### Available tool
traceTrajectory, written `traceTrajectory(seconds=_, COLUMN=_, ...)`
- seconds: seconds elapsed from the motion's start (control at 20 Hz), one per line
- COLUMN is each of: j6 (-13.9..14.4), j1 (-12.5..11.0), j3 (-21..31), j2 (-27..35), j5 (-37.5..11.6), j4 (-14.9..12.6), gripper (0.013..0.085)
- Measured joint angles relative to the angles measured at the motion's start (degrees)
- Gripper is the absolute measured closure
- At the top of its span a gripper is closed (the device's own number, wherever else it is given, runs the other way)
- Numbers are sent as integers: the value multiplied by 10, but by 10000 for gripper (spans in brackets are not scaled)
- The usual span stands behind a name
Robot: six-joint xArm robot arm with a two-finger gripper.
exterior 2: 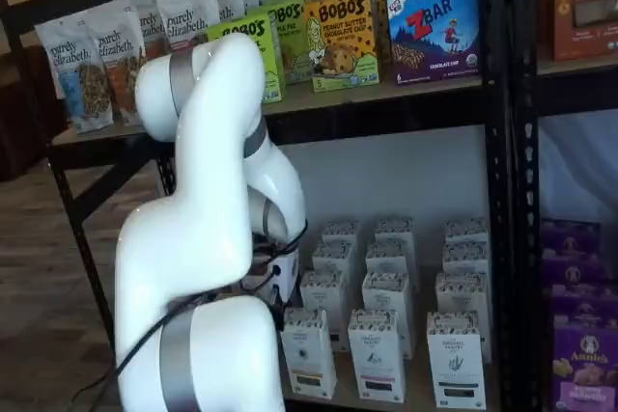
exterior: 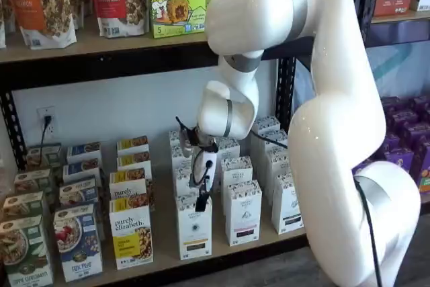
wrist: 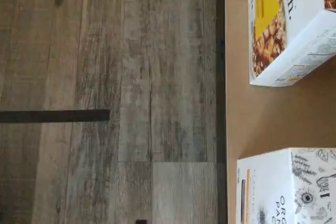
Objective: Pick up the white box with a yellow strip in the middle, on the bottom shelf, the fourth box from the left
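Jaws apart, gripper (exterior: pixel 202 199) at frame centre, hovering in front of the white box (exterior: pixel 194 225) on the bottom shelf (exterior: pixel 222 250).

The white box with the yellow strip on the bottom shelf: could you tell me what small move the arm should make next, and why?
Probably ease the gripper down and forward toward the white box. In a shelf view it hangs in front of that box's top, nothing in its jaws, and the box stands untouched at the front of the bottom shelf, beside the purely elizabeth box.
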Motion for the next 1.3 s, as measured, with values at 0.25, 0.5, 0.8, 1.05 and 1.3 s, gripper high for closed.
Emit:
traceTrajectory(seconds=0.25, j6=-19, j1=3, j3=-8, j2=5, j5=9, j4=26, gripper=130)
traceTrajectory(seconds=0.5, j6=-53, j1=14, j3=-2, j2=12, j5=-33, j4=70, gripper=130)
traceTrajectory(seconds=0.8, j6=-73, j1=15, j3=-15, j2=35, j5=-57, j4=90, gripper=130)
traceTrajectory(seconds=1.05, j6=-84, j1=15, j3=-38, j2=62, j5=-68, j4=101, gripper=130)
traceTrajectory(seconds=1.3, j6=-81, j1=12, j3=-64, j2=86, j5=-74, j4=95, gripper=130)
